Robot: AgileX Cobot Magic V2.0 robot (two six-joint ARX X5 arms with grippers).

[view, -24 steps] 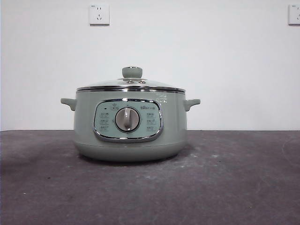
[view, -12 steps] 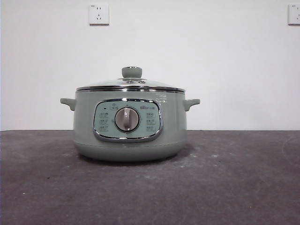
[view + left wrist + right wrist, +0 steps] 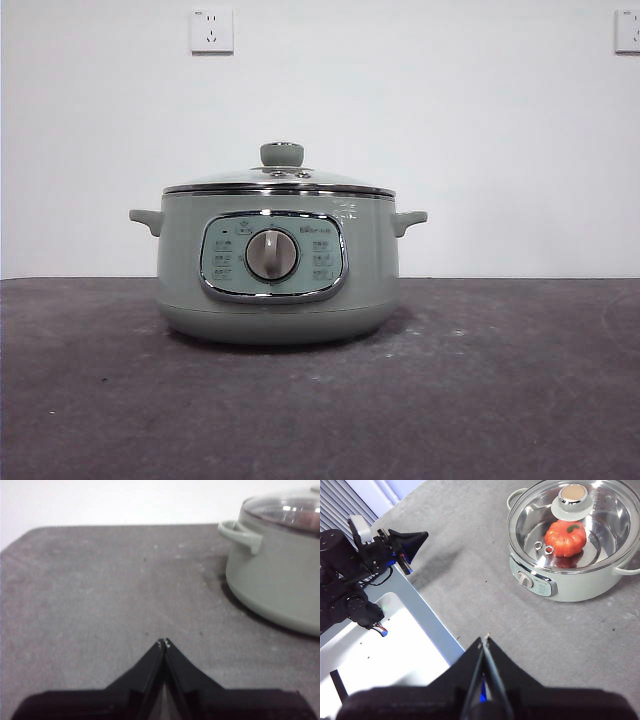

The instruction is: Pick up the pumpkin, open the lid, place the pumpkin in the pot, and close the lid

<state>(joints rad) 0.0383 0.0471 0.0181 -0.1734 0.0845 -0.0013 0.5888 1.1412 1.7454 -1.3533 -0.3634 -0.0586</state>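
Now both my pincers are pressed together on nothing. My left gripper (image 3: 164,643) hangs low over bare table (image 3: 100,595), with the pot (image 3: 280,575) just beyond it to the right. My right gripper (image 3: 485,639) sits high and well back from the pot, looking down on it. One pumpkin (image 3: 565,537) lies inside the pot, seen through the one glass lid (image 3: 572,520), which rests seated on the rim with its knob (image 3: 282,154) upright. One pot, two side handles, one dial (image 3: 272,254). I judge the task finished: nothing remains to grasp, and the left gripper is the nearer one.
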